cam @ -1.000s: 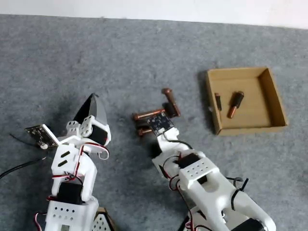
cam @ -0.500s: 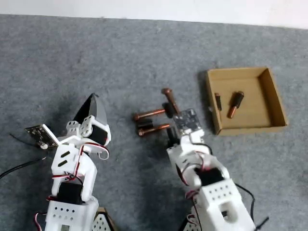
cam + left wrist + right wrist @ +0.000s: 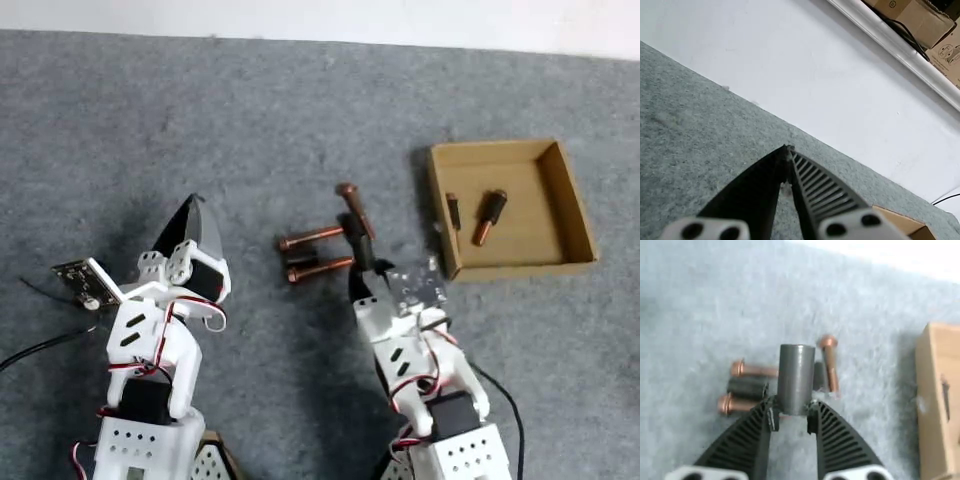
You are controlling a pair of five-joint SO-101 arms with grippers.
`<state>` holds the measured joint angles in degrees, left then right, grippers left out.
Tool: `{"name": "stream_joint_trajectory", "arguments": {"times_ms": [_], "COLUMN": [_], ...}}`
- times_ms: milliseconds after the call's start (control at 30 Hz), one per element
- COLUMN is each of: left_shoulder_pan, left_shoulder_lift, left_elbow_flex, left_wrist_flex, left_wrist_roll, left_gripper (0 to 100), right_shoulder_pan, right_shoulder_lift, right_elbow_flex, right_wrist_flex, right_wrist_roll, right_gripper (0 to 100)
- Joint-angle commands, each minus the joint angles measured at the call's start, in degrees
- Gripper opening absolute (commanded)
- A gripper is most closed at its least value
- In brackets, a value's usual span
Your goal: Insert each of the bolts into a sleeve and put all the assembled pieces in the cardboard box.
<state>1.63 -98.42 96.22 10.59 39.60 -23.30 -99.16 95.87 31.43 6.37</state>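
Note:
My right gripper (image 3: pixel 790 410) is shut on a grey sleeve (image 3: pixel 796 377), held on end well above the carpet. Beyond it lie three copper bolts (image 3: pixel 752 369) (image 3: pixel 732 403) (image 3: pixel 829 362) and a black sleeve (image 3: pixel 747 387); another dark sleeve (image 3: pixel 820 376) lies against the far bolt. From above, the right gripper (image 3: pixel 363 272) sits just right of the bolt cluster (image 3: pixel 312 238). The cardboard box (image 3: pixel 565 200) stands to the right with two assembled pieces inside. My left gripper (image 3: pixel 190 225) (image 3: pixel 788 150) is shut and empty, well left of the bolts.
Grey carpet covers the table, and a white wall strip runs along the far edge. Open carpet lies between the bolts and the box and across the whole far side. A corner of the box (image 3: pixel 900 225) appears in the left wrist view.
The right arm has swung to the right, from over the bolts towards the box side, its gripper now at the cluster's right edge. The left arm has not moved.

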Motion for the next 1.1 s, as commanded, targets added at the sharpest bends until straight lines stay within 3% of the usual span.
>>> {"name": "stream_joint_trajectory", "arguments": {"times_ms": [0,567,800,1067], "left_shoulder_pan": [0.0,0.0,0.0,0.0], "left_shoulder_lift": [-0.9,-1.0,-1.0,-1.0], "left_elbow_flex": [1.3,1.3,1.3,1.3], "left_wrist_flex": [0.1,0.1,0.1,0.1], "left_wrist_roll": [-0.3,-0.3,-0.3,-0.3], "left_gripper": [1,1,1,1], "right_shoulder_pan": [3.3,10.1,18.1,19.8], "right_shoulder_lift": [-5.3,-6.1,-6.1,-6.1], "right_elbow_flex": [3.3,2.8,2.7,2.6], "right_wrist_flex": [0.2,0.2,0.2,0.2], "right_wrist_roll": [0.4,-0.3,-10.2,-10.7], "right_gripper": [0.5,0.5,0.5,0.5]}}
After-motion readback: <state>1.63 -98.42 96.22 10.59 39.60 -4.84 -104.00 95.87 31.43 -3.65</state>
